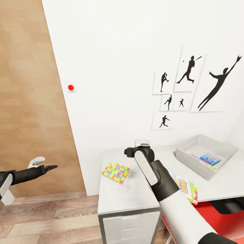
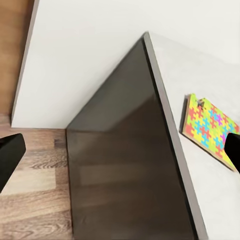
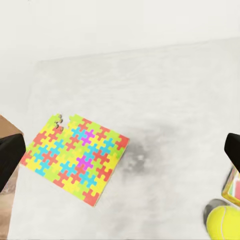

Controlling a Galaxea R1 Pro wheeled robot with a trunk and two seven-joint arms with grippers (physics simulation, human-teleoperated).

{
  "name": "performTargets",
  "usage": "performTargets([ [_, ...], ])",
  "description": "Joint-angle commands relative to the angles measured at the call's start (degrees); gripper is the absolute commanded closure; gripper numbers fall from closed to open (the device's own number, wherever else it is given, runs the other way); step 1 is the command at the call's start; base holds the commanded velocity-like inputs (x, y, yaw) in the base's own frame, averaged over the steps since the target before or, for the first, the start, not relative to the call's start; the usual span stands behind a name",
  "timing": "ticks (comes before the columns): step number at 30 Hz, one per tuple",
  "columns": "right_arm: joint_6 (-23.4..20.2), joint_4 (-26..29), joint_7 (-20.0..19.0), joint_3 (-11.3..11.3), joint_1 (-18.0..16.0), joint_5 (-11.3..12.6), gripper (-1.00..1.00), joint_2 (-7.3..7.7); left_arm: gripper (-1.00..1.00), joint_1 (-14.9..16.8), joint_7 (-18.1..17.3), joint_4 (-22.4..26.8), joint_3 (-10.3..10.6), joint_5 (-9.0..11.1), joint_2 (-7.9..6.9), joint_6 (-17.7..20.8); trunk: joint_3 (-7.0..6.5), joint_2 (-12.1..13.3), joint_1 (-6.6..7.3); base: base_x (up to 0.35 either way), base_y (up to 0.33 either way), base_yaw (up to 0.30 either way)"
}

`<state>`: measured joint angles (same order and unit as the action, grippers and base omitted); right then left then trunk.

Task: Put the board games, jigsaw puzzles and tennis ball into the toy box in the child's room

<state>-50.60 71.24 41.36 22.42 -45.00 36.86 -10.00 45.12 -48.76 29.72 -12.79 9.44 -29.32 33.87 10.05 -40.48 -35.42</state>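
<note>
I hold the right claw [image 3: 120,150] spread and empty above the bench [image 1: 135,193], over the jigsaw puzzle [image 1: 116,172] lying flat near its left end; the tennis ball [image 3: 223,223] sits just beside the Skip-Bo carton [image 1: 187,189]. The left claw [image 1: 43,167] hangs spread over the wood floor [image 1: 51,217], left of the bench. The toy box [image 1: 189,154] stands at the bench's right, holding a blue game carton [image 1: 210,158].

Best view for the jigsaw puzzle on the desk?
Right wrist view: the jigsaw puzzle lies whole and large, seen from above, unobstructed. Head view shows it whole but small. Left wrist view shows it at a slant, one corner behind a fingertip.
</note>
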Motion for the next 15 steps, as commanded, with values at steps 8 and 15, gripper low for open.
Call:
performTargets([
  [8,-0.33,-14.49,0.62,-1.49,-9.18,4.82,-1.00,0.00,-1.00,0.06,-0.15,0.00,0.04,0.22,0.44,0.24,0.84,-0.09,-0.02,0.079,0.000,0.000],
  [15,2.71,-24.07,0.72,-2.55,-12.46,9.75,-1.00,0.00,-1.00,0.06,-0.19,0.01,0.06,0.26,0.58,0.23,1.49,-0.09,-0.02,0.081,0.023,0.000],
])
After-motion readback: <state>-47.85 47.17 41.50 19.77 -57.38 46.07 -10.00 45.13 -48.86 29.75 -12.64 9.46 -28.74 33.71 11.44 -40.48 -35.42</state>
